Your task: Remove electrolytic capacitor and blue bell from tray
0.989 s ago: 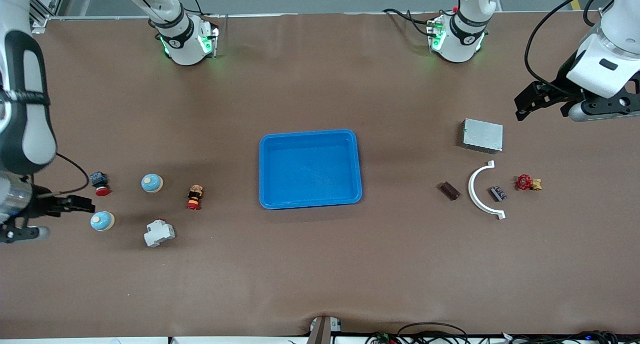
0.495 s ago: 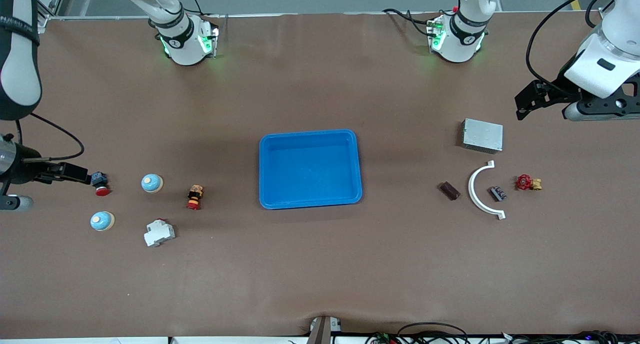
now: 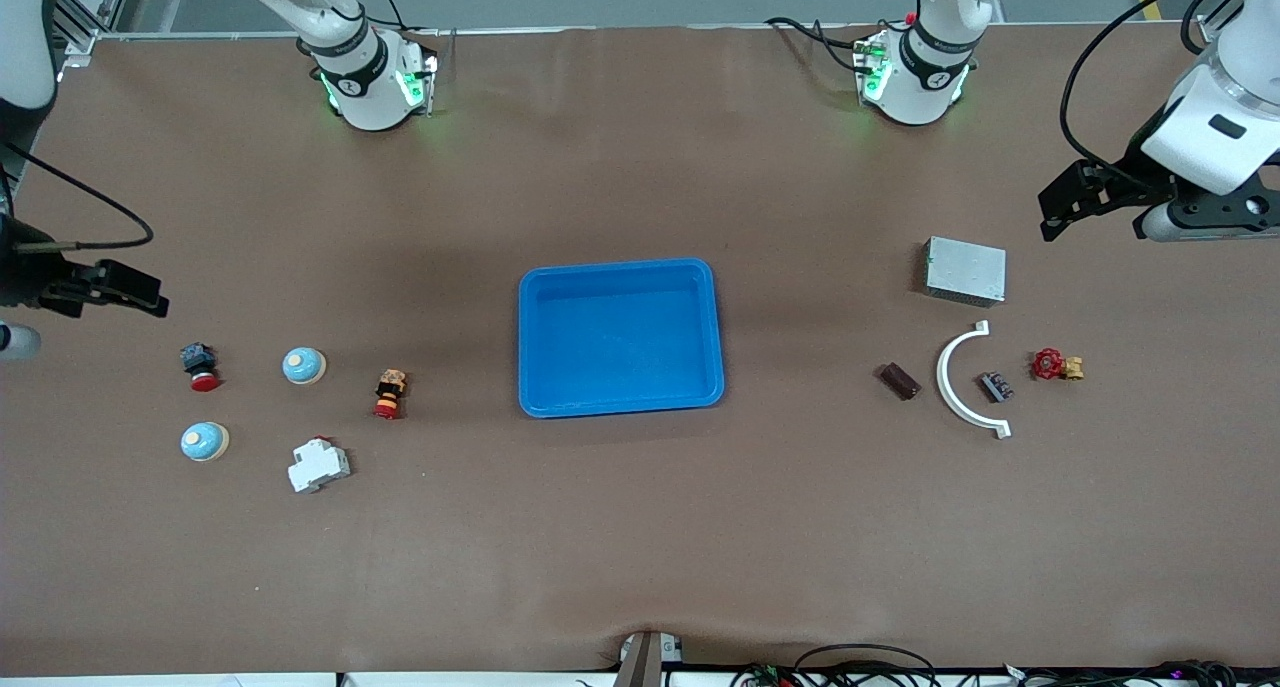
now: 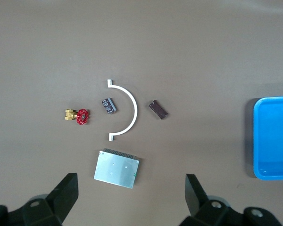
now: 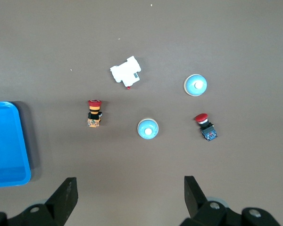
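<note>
I see the brown table (image 3: 640, 527) with the blue tray (image 3: 620, 337) at its middle, nothing in it. My left arm reaches out high at its own end of the table, its wrist camera looking straight down. The left gripper (image 3: 1062, 199) hangs in the air, just off the grey metal box (image 3: 965, 269), fingers (image 4: 65, 193) spread wide, holding nothing. My right arm is raised at its end, wrist also pointing down. The right gripper (image 3: 118, 287) hovers over bare table near the red push button (image 3: 199, 364), fingers (image 5: 66, 193) wide apart and bare.

Beside the box lies the white curved bracket (image 3: 968, 379), with the capacitor (image 3: 996, 386) inside its arc, the red valve (image 3: 1056, 365) and the brown block (image 3: 898, 380) on either side. At the right arm's end stand two blue bells (image 3: 303, 365) (image 3: 205, 441), the white breaker (image 3: 318, 464) and the red-yellow switch (image 3: 390, 393).
</note>
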